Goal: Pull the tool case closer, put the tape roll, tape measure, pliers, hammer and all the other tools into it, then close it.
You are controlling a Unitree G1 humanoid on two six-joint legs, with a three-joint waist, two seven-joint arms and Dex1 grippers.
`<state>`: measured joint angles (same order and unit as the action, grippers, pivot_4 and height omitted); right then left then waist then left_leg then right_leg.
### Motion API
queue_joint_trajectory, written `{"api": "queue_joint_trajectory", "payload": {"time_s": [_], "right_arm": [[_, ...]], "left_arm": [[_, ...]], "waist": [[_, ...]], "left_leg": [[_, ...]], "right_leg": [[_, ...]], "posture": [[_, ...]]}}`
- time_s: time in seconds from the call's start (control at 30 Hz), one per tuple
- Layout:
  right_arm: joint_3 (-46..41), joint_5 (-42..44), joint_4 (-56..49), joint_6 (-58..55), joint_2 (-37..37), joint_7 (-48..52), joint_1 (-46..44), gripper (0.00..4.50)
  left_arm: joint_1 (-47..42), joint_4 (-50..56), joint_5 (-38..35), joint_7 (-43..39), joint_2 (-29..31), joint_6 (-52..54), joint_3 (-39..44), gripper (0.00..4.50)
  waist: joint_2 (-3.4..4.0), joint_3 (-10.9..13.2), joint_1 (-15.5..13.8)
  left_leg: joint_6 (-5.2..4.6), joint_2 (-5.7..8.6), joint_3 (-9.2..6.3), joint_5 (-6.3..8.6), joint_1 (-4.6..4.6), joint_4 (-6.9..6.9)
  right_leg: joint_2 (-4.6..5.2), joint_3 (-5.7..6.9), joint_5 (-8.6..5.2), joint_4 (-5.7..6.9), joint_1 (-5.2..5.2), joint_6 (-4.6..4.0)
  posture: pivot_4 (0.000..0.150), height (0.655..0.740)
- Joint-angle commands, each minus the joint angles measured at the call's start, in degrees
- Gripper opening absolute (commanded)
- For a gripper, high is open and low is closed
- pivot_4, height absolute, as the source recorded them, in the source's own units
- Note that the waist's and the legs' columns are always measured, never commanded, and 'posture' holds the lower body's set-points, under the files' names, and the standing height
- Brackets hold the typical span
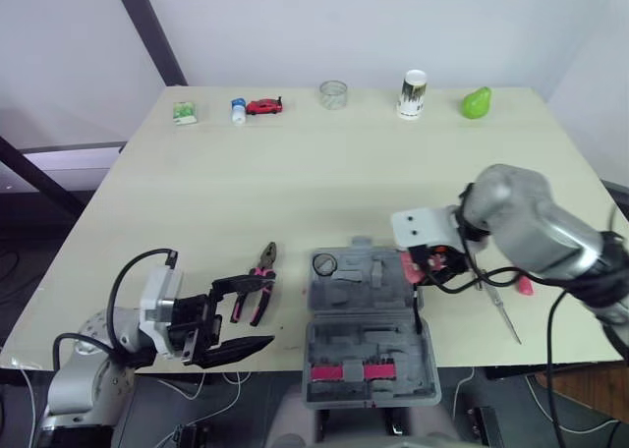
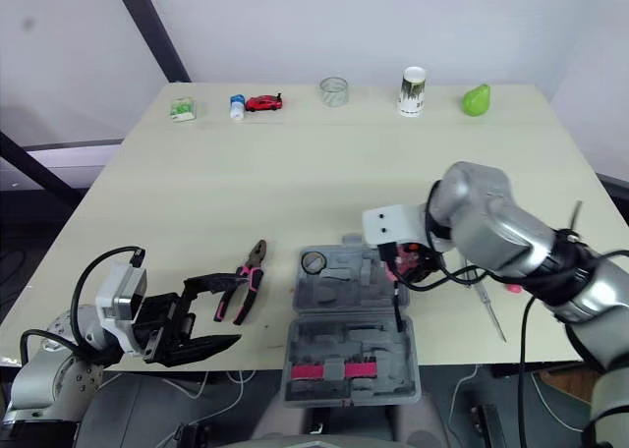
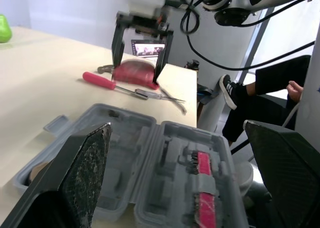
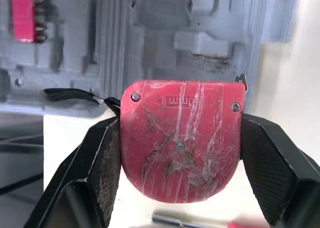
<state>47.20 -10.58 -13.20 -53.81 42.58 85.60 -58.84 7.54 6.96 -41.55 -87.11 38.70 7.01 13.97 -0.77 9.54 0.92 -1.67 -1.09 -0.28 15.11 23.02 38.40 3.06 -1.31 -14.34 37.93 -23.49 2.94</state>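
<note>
We see the tool case lying open at the front edge of the surface, hinge running left to right, its near half jutting past that edge. Our right tool grips the red tape measure at the case's right rim. The left tool gapes wide at the front-left edge, beside the pliers, whose nose points away from us. Beyond the case there is open room mid-surface.
</note>
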Motion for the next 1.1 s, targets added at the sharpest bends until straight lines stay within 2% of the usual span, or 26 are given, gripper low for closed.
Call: {"api": "queue_joint_trajectory", "payload": {"time_s": [0.03,0.3,0.73,0.97,1.03,1.1], "right_arm": [[4.8,-3.0,5.9,0.0,-2.5,0.6,-4.0,2.91],[9.8,-5.1,16.0,2.3,-10.2,-0.8,-4.7,2.91],[7.5,-6.6,29.2,4.9,-17.8,-6.7,-5.9,2.91],[6.1,-6.1,31.9,6.0,-20.1,-7.3,-5.9,2.91],[5.8,-6.3,31.2,5.5,-19.8,-7.3,-5.7,3.92],[5.4,-6.4,29.8,4.9,-18.9,-7.2,-5.6,4.45]], "left_arm": [[0.2,-0.7,0.4,-0.1,-0.9,-1.9,0.6,4.50],[-1.2,-2.7,2.1,0.5,-2.9,-4.7,0.0,4.50],[0.3,-0.3,1.2,2.4,-2.1,-3.6,1.2,4.50],[0.6,1.4,1.1,3.5,-2.1,-2.7,0.7,4.50],[0.6,1.7,1.1,3.6,-2.1,-2.4,0.6,4.50],[0.7,1.8,1.1,3.6,-2.1,-2.3,0.5,4.50]], "waist": [[0.00,0.0,0.0],[0.02,0.0,0.2],[0.03,0.0,0.2],[0.04,0.0,0.3],[0.04,0.0,0.3],[0.04,0.0,0.3]], "left_leg": [[0.00,0.00,0.00,0.00,0.00,0.00],[0.01,0.05,-0.08,0.00,0.01,-0.02],[0.02,0.06,-0.09,0.00,0.01,-0.04],[0.02,0.06,-0.10,0.00,0.00,-0.06],[0.02,0.06,-0.09,0.00,0.00,-0.07],[0.02,0.06,-0.09,0.00,0.00,-0.07]], "right_leg": [[0.00,0.00,0.00,0.00,0.00,0.00],[-0.01,0.06,0.02,0.06,-0.01,0.01],[0.01,0.07,0.02,0.05,-0.02,0.00],[0.00,0.07,0.03,0.05,-0.02,0.00],[0.00,0.07,0.03,0.05,-0.02,0.00],[0.00,0.07,0.03,0.04,-0.02,0.00]], "posture": [[0.150,0.7400],[0.150,0.7400],[0.150,0.7400],[0.150,0.7400],[0.150,0.7400],[0.150,0.7400]]}}
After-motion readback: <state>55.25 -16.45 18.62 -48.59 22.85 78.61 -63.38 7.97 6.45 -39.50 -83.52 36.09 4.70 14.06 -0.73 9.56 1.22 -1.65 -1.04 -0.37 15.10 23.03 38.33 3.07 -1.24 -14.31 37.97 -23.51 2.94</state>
